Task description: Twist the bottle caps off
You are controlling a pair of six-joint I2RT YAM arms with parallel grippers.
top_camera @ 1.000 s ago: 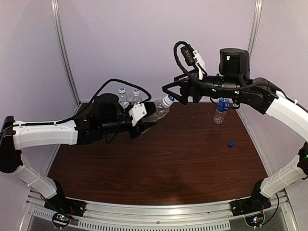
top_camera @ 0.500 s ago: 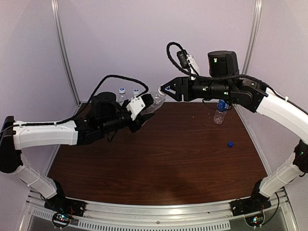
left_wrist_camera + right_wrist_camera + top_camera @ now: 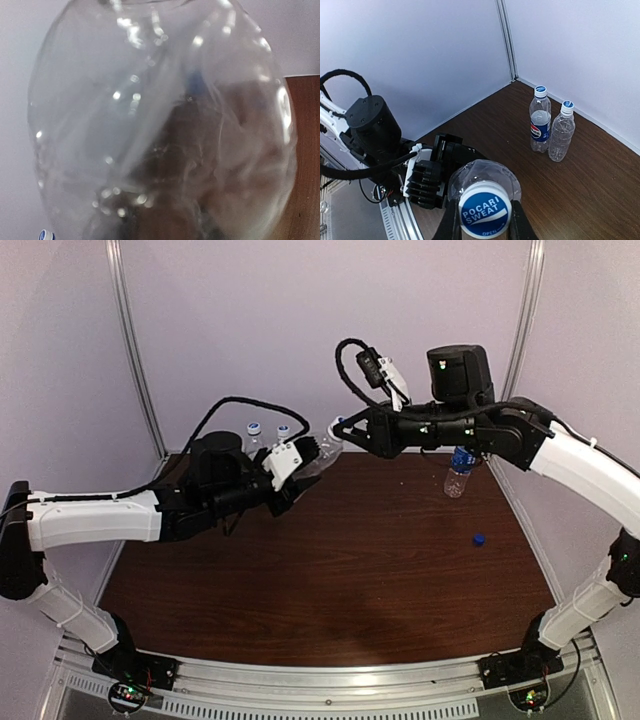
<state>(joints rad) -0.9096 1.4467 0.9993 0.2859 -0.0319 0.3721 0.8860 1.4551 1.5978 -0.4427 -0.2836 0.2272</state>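
Note:
My left gripper [image 3: 303,462] is shut on a plain clear bottle [image 3: 318,454], held tilted in the air with its neck toward the right arm. That bottle's body [image 3: 165,125] fills the left wrist view and hides the fingers. Its white cap with a blue centre [image 3: 485,209] sits between the fingers [image 3: 451,223] of my right gripper [image 3: 485,221], which is shut on it. The same grip [image 3: 340,428] shows from above. A Pepsi bottle [image 3: 540,125] and another clear bottle [image 3: 561,132] stand capped at the back. A dark blue cap [image 3: 480,538] lies loose on the table.
A bottle with a blue label [image 3: 460,472] stands at the back right, its top hidden behind my right arm. The two capped bottles [image 3: 268,440] stand close to the back wall behind my left arm. The wooden table [image 3: 340,570] has walls on three sides.
My right gripper moved left to the held bottle's cap and shut on it. My left gripper lifted the bottle slightly and has kept its grip.

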